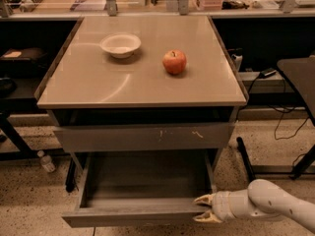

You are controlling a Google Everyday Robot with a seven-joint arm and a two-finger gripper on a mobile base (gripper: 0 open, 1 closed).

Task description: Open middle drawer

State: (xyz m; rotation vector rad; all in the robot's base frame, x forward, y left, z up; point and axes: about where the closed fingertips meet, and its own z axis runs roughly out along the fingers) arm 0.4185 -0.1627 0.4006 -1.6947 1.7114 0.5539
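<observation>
The middle drawer (138, 215) is pulled out below the table top, showing its shallow grey box. Its plain flat front faces the camera low in the view. My gripper (203, 208) is at the right end of that front, one tan fingertip above the front's top edge and one below it, shut on the front. The white arm reaches in from the lower right. Above the open drawer sits a taller grey front with white scratches (147, 136), closed.
On the table top (98, 82) stand a white bowl (120, 44) and a red apple (174, 62). A small bottle (47, 162) lies on the floor at left. Black desks and cables flank the table on both sides.
</observation>
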